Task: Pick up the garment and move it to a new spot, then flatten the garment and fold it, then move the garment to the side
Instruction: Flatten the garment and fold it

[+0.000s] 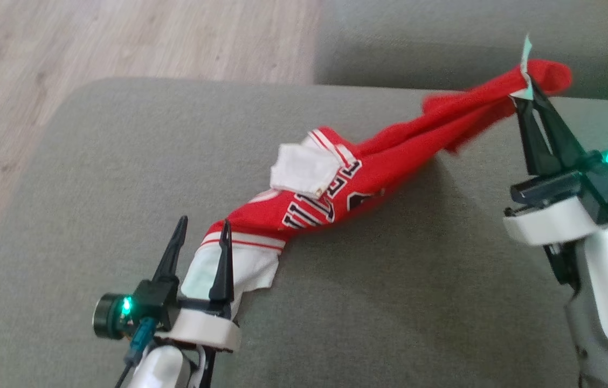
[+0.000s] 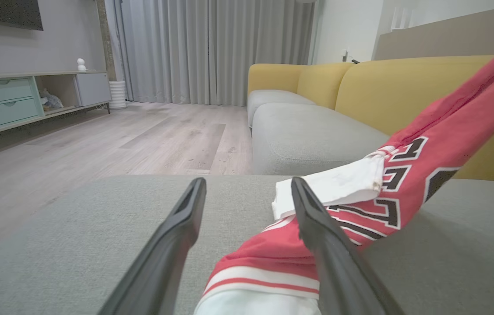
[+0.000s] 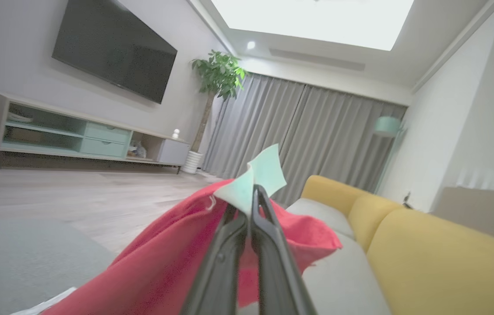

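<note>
The garment (image 1: 390, 161) is red with white trim and black-and-white lettering. It stretches across the grey cushion (image 1: 121, 188) from lower left to upper right. My right gripper (image 1: 526, 92) is shut at its raised far end, on a pale green label (image 1: 526, 51). In the right wrist view the shut fingertips (image 3: 251, 194) pinch that label (image 3: 264, 175). My left gripper (image 1: 204, 222) stands open low over the white hem (image 1: 250, 264). In the left wrist view the hem (image 2: 264, 280) lies between the fingers of that gripper (image 2: 248, 183), partly under the right one.
A second grey seat cushion (image 1: 471, 37) lies beyond the first, with a yellow sofa back (image 2: 404, 87) to the right. Wooden floor (image 1: 121, 37) runs past the cushion's left and far edges. A low cabinet (image 2: 19, 100) stands against the far wall.
</note>
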You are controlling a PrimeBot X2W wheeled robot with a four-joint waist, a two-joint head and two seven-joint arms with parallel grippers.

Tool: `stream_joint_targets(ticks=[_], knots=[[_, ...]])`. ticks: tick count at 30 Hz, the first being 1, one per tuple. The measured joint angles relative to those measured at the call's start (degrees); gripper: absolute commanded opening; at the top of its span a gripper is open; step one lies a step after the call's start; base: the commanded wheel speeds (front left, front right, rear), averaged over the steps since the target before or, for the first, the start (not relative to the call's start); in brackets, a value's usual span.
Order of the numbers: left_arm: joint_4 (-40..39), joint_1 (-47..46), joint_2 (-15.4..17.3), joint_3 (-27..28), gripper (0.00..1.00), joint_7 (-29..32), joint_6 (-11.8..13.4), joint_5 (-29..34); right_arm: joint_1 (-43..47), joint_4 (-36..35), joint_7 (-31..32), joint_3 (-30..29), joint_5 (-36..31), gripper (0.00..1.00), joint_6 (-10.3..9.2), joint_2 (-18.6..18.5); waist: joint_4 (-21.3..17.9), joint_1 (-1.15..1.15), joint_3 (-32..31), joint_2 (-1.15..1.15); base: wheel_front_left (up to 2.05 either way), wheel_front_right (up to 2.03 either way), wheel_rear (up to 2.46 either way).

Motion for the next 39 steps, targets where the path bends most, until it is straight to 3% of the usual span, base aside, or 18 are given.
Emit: stream_joint_targets(ticks=[7, 12, 20, 21, 28, 32, 33, 34, 39], knots=[[-0.2, 1.1, -0.1, 0.0, 1.00, 0.0, 0.0, 0.0, 3.8, -13.0, 6.0, -3.3, -4.6, 0.00, 0.00, 0.4, -2.3, 0.00, -2.1, 0.00, 0.00, 0.00, 0.00], [-0.6, 1.1, -0.2, 0.0, 1.00, 0.0, -0.1, 0.1, 3.7, -14.2, 11.8, -4.1, -5.2, 0.00, 0.00, 0.2, -2.0, 0.01, -1.2, 0.00, 0.00, 0.00, 0.00], [-0.7, -1.0, -0.9, -0.3, 1.00, 0.0, -1.0, 0.0, -3.4, 0.9, 18.8, -6.3, -4.9, 0.00, 0.00, -4.7, 0.5, 0.02, 3.6, 0.00, 0.00, 0.00, 0.00], [-0.7, -1.0, -0.9, -0.3, 1.00, 0.0, -1.0, 0.0, -3.4, 0.9, 18.8, -6.3, -4.9, 0.00, 0.00, -4.7, 0.5, 0.02, 3.6, 0.00, 0.00, 0.00, 0.00], [-0.7, -4.8, -1.9, -0.6, 1.00, 0.0, -1.6, 0.1, -14.6, 19.4, 20.0, -6.7, -7.2, 0.00, 0.00, -10.0, 3.9, 0.03, 9.1, 0.00, 0.00, 0.00, 0.00], [-0.7, -6.0, -2.1, -0.5, 1.00, 0.0, -2.0, 0.1, -21.2, 28.8, 19.3, -7.4, -8.4, 0.00, 0.00, -11.0, 5.5, 0.03, 11.6, 0.00, 0.00, 0.00, 0.00], [-0.8, -6.2, -2.1, -0.5, 1.00, 0.0, -2.0, 0.1, -22.8, 30.7, 18.8, -7.3, -9.1, 0.87, 0.00, -11.1, 5.8, 0.03, 12.1, 0.00, 0.00, 0.00, 0.00], [-0.8, -6.4, -2.1, -0.3, 1.00, 0.0, -2.0, 0.1, -24.3, 32.8, 18.4, -7.4, -9.2, 1.00, 0.00, -11.0, 6.0, 0.03, 12.6, 0.00, 0.00, 0.00, 0.00], [-0.8, -7.1, -2.2, 0.4, 1.00, 0.0, -2.0, 0.1, -27.2, 39.3, 14.7, -8.4, -9.6, 1.00, 0.00, -10.4, 5.5, 0.02, 13.5, 0.00, 0.00, 0.00, 0.00]])
